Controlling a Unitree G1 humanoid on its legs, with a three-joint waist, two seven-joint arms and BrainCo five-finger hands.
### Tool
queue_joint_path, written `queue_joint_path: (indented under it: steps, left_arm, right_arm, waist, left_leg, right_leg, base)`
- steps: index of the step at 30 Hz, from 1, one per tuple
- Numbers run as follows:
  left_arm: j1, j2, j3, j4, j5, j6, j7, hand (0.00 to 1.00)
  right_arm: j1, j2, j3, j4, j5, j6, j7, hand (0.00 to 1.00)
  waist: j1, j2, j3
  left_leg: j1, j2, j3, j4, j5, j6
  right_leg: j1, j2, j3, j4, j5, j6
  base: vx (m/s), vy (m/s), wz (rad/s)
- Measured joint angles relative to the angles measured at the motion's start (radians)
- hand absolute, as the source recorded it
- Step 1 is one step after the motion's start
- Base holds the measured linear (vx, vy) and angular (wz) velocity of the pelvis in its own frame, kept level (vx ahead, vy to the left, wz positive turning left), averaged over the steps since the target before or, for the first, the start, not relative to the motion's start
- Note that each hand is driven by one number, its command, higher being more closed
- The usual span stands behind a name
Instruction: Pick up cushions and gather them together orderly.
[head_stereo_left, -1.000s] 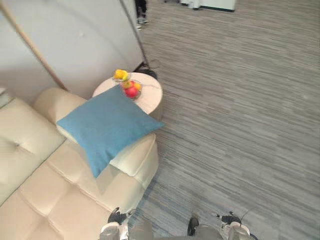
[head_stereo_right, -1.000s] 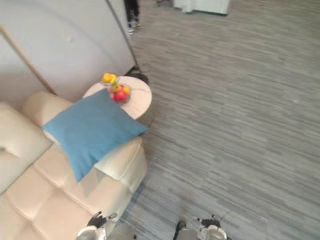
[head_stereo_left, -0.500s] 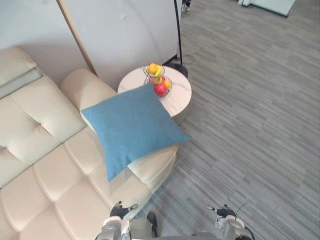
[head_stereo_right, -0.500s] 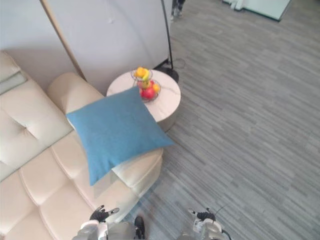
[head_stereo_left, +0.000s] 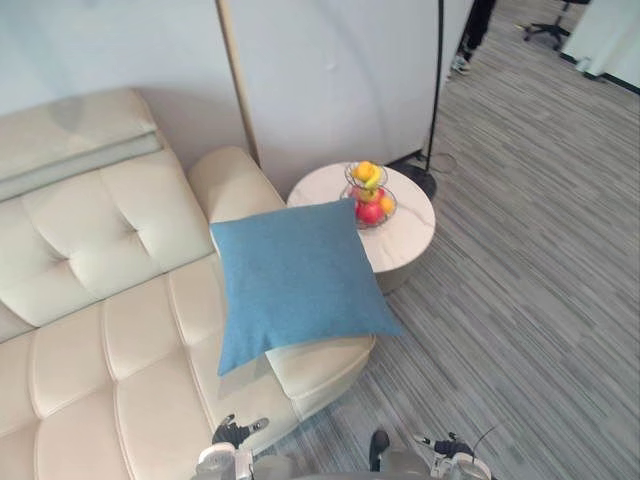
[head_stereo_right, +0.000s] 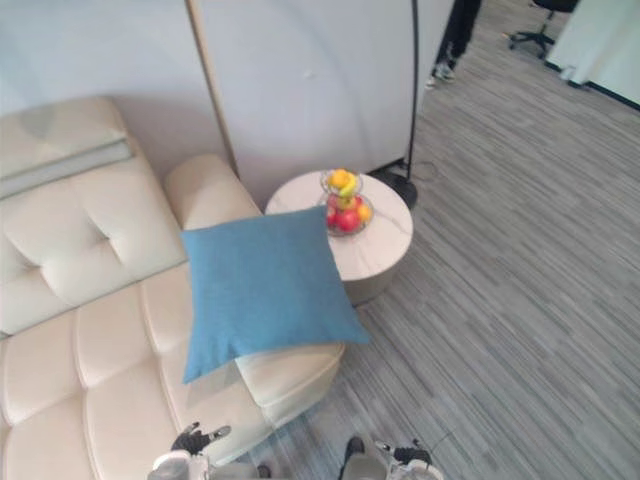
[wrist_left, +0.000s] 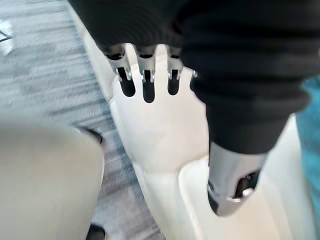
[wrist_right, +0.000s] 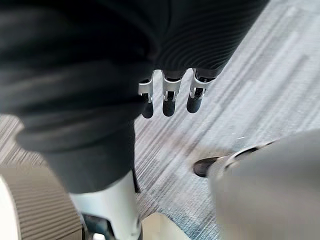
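Note:
A square blue cushion leans tilted against the armrest end of a cream tufted sofa, one corner hanging over the sofa's edge; its blue edge also appears in the left wrist view. My left hand hangs low beside the sofa's front, fingers straight, thumb apart, holding nothing. My right hand hangs over the grey carpet, fingers relaxed and empty. Both hands sit well below the cushion, the left hand and the right hand at the bottom of the left eye view.
A round white side table with a tiered fruit bowl stands just right of the cushion. A floor lamp pole and a wooden pole rise by the wall. A person's legs stand far back.
The camera has swung, so the sofa, cushion and table sit further right and more of the sofa back shows. Both hands stay low and empty.

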Motion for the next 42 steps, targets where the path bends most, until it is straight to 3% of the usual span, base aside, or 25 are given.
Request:
queue_joint_path:
  steps: [2,4,9,14,17,22,25,32,39,42]
  left_arm:
    - [-0.004,0.007,-0.009,-0.003,0.000,0.000,0.000,0.00]
    - [-0.009,0.024,-0.023,-0.013,-0.002,0.000,0.001,0.00]
    - [-0.017,0.033,-0.038,-0.021,-0.004,0.000,0.003,0.00]
    - [-0.011,0.087,-0.039,-0.064,-0.033,0.000,0.004,0.00]
    - [-0.006,0.132,0.015,-0.162,-0.044,-0.004,0.006,0.00]
    - [-0.003,0.223,0.114,-0.329,-0.088,-0.031,0.029,0.00]
    - [-0.021,0.238,0.138,-0.391,-0.123,-0.050,0.047,0.00]
    - [-0.122,0.225,0.120,-0.458,-0.166,-0.070,0.089,0.00]
    - [-0.273,0.148,-0.028,-0.480,-0.199,-0.079,0.136,0.00]
    - [-0.341,0.129,-0.077,-0.471,-0.210,-0.079,0.155,0.00]
  right_arm:
    - [-0.001,0.004,-0.014,0.000,0.002,0.000,-0.002,0.00]
    - [-0.008,0.006,-0.028,0.000,0.002,0.000,-0.005,0.00]
    - [-0.041,-0.015,-0.058,-0.009,0.003,-0.001,-0.014,0.00]
    - [-0.092,-0.027,-0.056,-0.047,0.005,-0.002,-0.017,0.00]
    - [-0.117,-0.088,-0.043,-0.082,0.009,0.000,-0.018,0.00]
    - [-0.161,-0.231,0.019,-0.290,0.003,-0.004,-0.017,0.00]
    - [-0.197,-0.259,0.035,-0.379,0.001,-0.018,-0.016,0.00]
    - [-0.307,-0.222,0.118,-0.443,0.011,-0.033,-0.014,0.00]
    - [-0.407,-0.136,0.232,-0.464,0.094,-0.036,-0.021,0.00]
    - [-0.475,-0.122,0.252,-0.422,0.100,-0.036,-0.036,0.00]
  waist:
    - [0.001,-0.005,0.002]
    - [0.000,-0.028,-0.001]
    - [0.001,-0.033,-0.003]
    - [0.002,-0.034,-0.004]
    - [0.006,-0.033,-0.003]
    - [0.003,-0.031,-0.007]
    - [0.004,-0.033,-0.008]
    - [0.010,-0.034,-0.009]
    - [0.029,-0.040,0.002]
    - [0.028,-0.043,0.045]
  left_leg:
    - [-0.013,0.006,0.006,-0.004,0.028,-0.007]
    - [-0.051,0.007,0.047,-0.025,0.083,-0.010]
    - [-0.064,0.000,0.137,-0.125,0.165,0.001]
    - [-0.030,-0.002,0.150,-0.192,0.192,0.004]
    - [-0.017,-0.007,0.178,-0.240,0.219,0.009]
    - [-0.017,-0.018,0.219,-0.282,0.227,0.014]
    - [-0.018,-0.023,0.221,-0.289,0.231,0.020]
    - [-0.050,-0.033,0.220,-0.291,0.231,0.020]
    - [-0.149,-0.036,0.216,-0.260,0.231,0.021]
    - [-0.195,-0.035,0.215,-0.221,0.231,0.022]
  right_leg:
    - [0.014,-0.002,-0.055,-0.005,-0.009,-0.011]
    - [0.025,-0.017,-0.130,-0.030,-0.009,-0.014]
    - [0.032,-0.031,-0.223,-0.049,-0.005,-0.017]
    - [0.047,-0.021,-0.218,-0.077,0.018,-0.017]
    - [0.037,-0.013,-0.195,-0.112,0.046,-0.019]
    - [0.013,-0.012,-0.156,-0.143,0.072,-0.007]
    - [0.007,-0.010,-0.145,-0.166,0.085,-0.005]
    - [-0.010,-0.009,-0.141,-0.199,0.108,-0.009]
    - [-0.082,-0.016,-0.129,-0.207,0.125,-0.024]
    - [-0.108,-0.023,-0.121,-0.203,0.135,-0.035]
  base:
    - [0.03,-0.128,0.90]
    - [0.02,-0.104,1.03]
    - [-0.01,-0.025,0.67]
    - [-0.05,0.023,0.02]
    - [-0.08,0.037,-0.22]
    - [-0.04,0.041,-0.21]
    - [0.05,0.020,-0.13]
    - [0.11,0.012,-0.01]
    - [0.05,0.022,0.08]
    - [-0.02,0.018,0.05]
